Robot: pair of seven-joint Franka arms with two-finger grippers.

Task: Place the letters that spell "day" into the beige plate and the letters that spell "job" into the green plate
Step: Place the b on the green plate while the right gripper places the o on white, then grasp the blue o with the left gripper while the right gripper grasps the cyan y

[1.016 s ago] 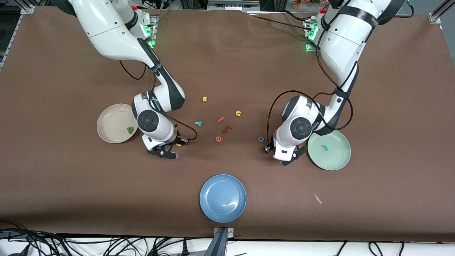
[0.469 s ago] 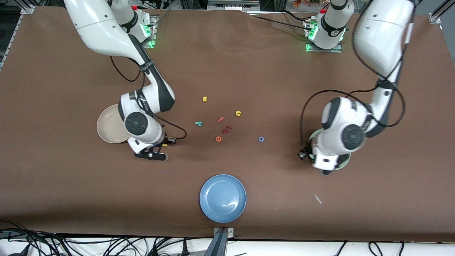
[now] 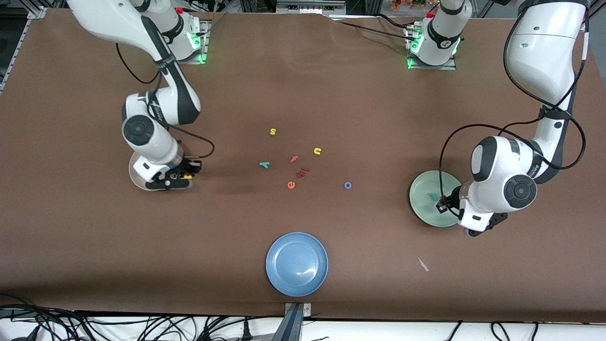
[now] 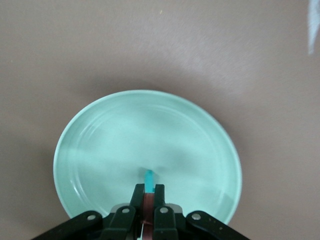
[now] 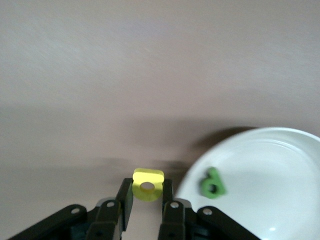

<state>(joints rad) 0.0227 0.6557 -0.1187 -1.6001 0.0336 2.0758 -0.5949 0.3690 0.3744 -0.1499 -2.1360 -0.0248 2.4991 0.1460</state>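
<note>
Carrying a (image 5: 148,184) to beige plate (image 5: 260,170) | right gripper (image 5: 148,200) pinches a; centre over plate beside d (image 5: 213,183) before release | left gripper (image 4: 148,200) over green plate (image 4: 100,150), jaws closed on a red letter.

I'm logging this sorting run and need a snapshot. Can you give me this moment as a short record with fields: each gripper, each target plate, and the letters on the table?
right gripper: shut on the yellow a, at the edge of the beige plate
beige plate contents: dark green d
left gripper: shut on a red letter, over the green plate
green plate contents: teal j
on the table: teal y, blue o, pink-red b, yellow s, yellow u, orange e, pink f
blue plate: holds no letters
</note>
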